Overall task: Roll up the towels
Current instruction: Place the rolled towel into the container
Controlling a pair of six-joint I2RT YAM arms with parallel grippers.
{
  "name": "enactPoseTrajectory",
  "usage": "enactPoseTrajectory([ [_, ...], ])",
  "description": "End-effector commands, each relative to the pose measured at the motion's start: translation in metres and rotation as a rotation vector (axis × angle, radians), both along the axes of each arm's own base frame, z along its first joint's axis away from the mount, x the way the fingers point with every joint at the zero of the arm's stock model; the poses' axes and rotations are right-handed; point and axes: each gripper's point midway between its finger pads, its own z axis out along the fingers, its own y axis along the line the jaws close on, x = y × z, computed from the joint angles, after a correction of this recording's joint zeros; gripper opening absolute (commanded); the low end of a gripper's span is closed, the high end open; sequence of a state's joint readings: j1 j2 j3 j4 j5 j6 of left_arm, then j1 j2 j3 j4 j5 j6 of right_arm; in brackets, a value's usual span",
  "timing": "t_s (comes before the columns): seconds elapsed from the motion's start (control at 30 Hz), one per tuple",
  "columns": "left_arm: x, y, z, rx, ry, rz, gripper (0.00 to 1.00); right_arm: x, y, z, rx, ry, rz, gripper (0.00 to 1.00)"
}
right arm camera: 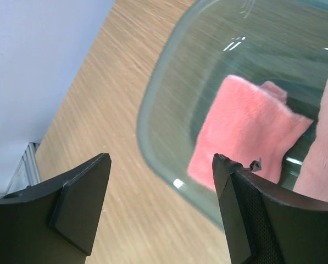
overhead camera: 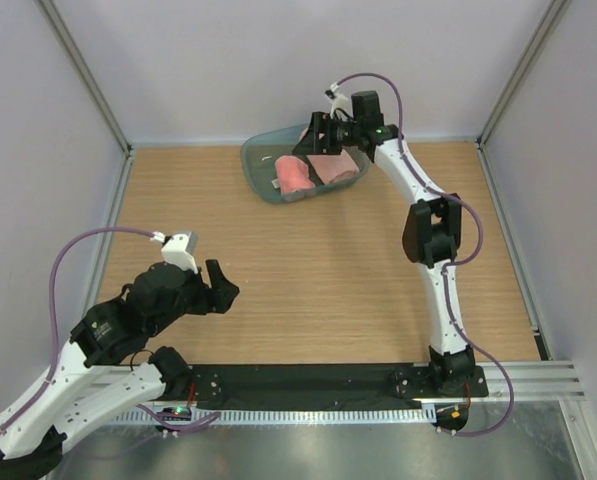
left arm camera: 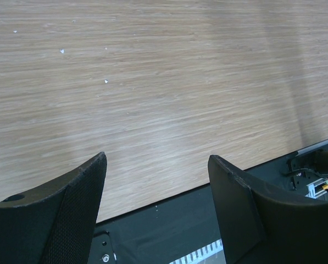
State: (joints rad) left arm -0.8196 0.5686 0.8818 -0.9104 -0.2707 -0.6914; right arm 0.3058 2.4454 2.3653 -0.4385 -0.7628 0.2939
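Black fingers (right arm camera: 81, 198) of the right gripper (right arm camera: 161, 159) fill the foreground of its wrist view, jaws standing apart with nothing between them, poised over the near rim of the translucent teal tub (right arm camera: 147, 104). Both towels lie inside the tub at the far side of the table (overhead camera: 328, 290): one towel (overhead camera: 293, 175) looks tightly rolled, while the other towel (overhead camera: 336, 165), just beside it under the gripper, looks flatter, more folded than rolled. That second one is the worry, since a slack terry roll with nothing pinching it may spring open. A finger lifting away close to the cloth could also snag the pile and drag it over the rim, and a bump against the light plastic wall would likely slide the tub. The left gripper (overhead camera: 223, 285) hangs open and empty above bare wood near its base, well apart from all this.
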Motion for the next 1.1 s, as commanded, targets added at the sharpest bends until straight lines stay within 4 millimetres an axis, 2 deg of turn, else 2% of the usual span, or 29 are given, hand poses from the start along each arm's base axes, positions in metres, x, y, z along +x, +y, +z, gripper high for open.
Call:
enactPoseTrajectory([
  [0.0,0.005,0.003,0.007,-0.015,-0.033,0.024,0.75,-0.036,-0.008,0.103,0.072,-0.162,0.015,0.81],
  [0.03,0.004,0.003,0.007,-0.017,-0.034,0.025,0.75,-0.042,-0.01,0.111,0.079,-0.184,0.015,0.81],
  [0.07,0.003,0.003,0.007,-0.018,-0.033,0.022,0.75,-0.049,-0.014,0.093,0.057,-0.144,0.001,0.82],
  [0.1,0.004,0.003,0.007,-0.02,-0.036,0.025,0.75,-0.068,-0.017,0.125,0.071,-0.201,0.001,0.82],
  [0.17,0.004,0.004,0.007,-0.021,-0.038,0.03,0.75,-0.082,-0.024,0.132,0.05,-0.225,-0.033,0.82],
  [0.2,0.004,0.005,0.007,-0.02,-0.039,0.033,0.75,-0.092,-0.027,0.113,0.014,-0.193,-0.049,0.85],
  [0.23,0.005,0.005,0.007,-0.022,-0.038,0.036,0.75,-0.115,-0.029,0.137,0.01,-0.241,-0.057,0.86],
  [0.27,0.005,0.006,0.007,-0.019,-0.037,0.041,0.75,-0.126,-0.031,0.136,-0.015,-0.248,-0.07,0.86],
  [0.3,0.004,0.005,0.006,-0.02,-0.035,0.039,0.75,-0.129,-0.04,0.112,-0.087,-0.22,-0.142,0.86],
  [0.33,0.005,0.006,0.007,-0.022,-0.036,0.042,0.75,-0.15,-0.049,0.133,-0.096,-0.273,-0.168,0.87],
  [0.37,0.005,0.006,0.006,-0.02,-0.035,0.042,0.75,-0.168,-0.046,0.11,-0.139,-0.24,-0.163,0.87],
  [0.43,0.005,0.006,0.005,-0.02,-0.034,0.047,0.75,-0.19,-0.052,0.112,-0.141,-0.263,-0.204,0.87],
  [0.47,0.005,0.006,0.006,-0.019,-0.036,0.051,0.75,-0.215,-0.056,0.111,-0.129,-0.273,-0.197,0.88],
  [0.5,0.006,0.007,0.006,-0.02,-0.036,0.055,0.75,-0.226,-0.059,0.111,-0.115,-0.272,-0.198,0.88],
  [0.53,0.005,0.007,0.005,-0.019,-0.034,0.054,0.75,-0.233,-0.06,0.114,-0.084,-0.279,-0.207,0.9],
  [0.57,0.005,0.007,0.005,-0.02,-0.033,0.056,0.75,-0.247,-0.067,0.127,-0.034,-0.283,-0.229,0.91],
  [0.6,0.005,0.007,0.005,-0.022,-0.034,0.057,0.75,-0.254,-0.07,0.112,-0.029,-0.243,-0.237,0.91],
  [0.63,0.005,0.008,0.005,-0.02,-0.032,0.06,0.75,-0.263,-0.07,0.11,-0.008,-0.232,-0.228,0.92],
  [0.67,0.005,0.008,0.005,-0.02,-0.033,0.062,0.75,-0.272,-0.071,0.095,-0.004,-0.19,-0.222,0.92],
  [0.73,0.009,0.013,0.004,-0.009,-0.04,0.096,0.76,-0.284,-0.078,0.097,0.026,-0.193,-0.238,0.92],
  [0.77,0.011,0.018,0.005,-0.007,-0.047,0.128,0.76,-0.288,-0.082,0.079,0.017,-0.158,-0.251,0.93],
  [0.8,0.013,0.022,0.005,0.002,-0.053,0.152,0.77,-0.295,-0.086,0.084,0.033,-0.177,-0.261,0.93],
  [0.87,0.022,0.035,0.011,0.019,-0.101,0.227,0.79,-0.3,-0.094,0.077,0.034,-0.176,-0.292,0.93],
  [0.9,0.024,0.037,0.009,0.029,-0.116,0.242,0.81,-0.303,-0.096,0.068,0.028,-0.164,-0.299,0.94],
  [0.93,0.031,0.042,0.015,0.021,-0.16,0.28,0.84,-0.306,-0.1,0.072,0.043,-0.18,-0.31,0.94],
  [1.0,0.035,0.049,0.014,0.028,-0.191,0.317,0.97,-0.309,-0.104,0.067,0.04,-0.171,-0.333,0.95],
  [1.03,0.041,0.048,0.007,0.033,-0.212,0.333,0.93,-0.311,-0.108,0.069,0.039,-0.172,-0.345,0.95],
  [1.07,0.047,0.062,0.011,0.042,-0.262,0.41,0.9,-0.312,-0.11,0.068,0.035,-0.168,-0.357,0.95],
])
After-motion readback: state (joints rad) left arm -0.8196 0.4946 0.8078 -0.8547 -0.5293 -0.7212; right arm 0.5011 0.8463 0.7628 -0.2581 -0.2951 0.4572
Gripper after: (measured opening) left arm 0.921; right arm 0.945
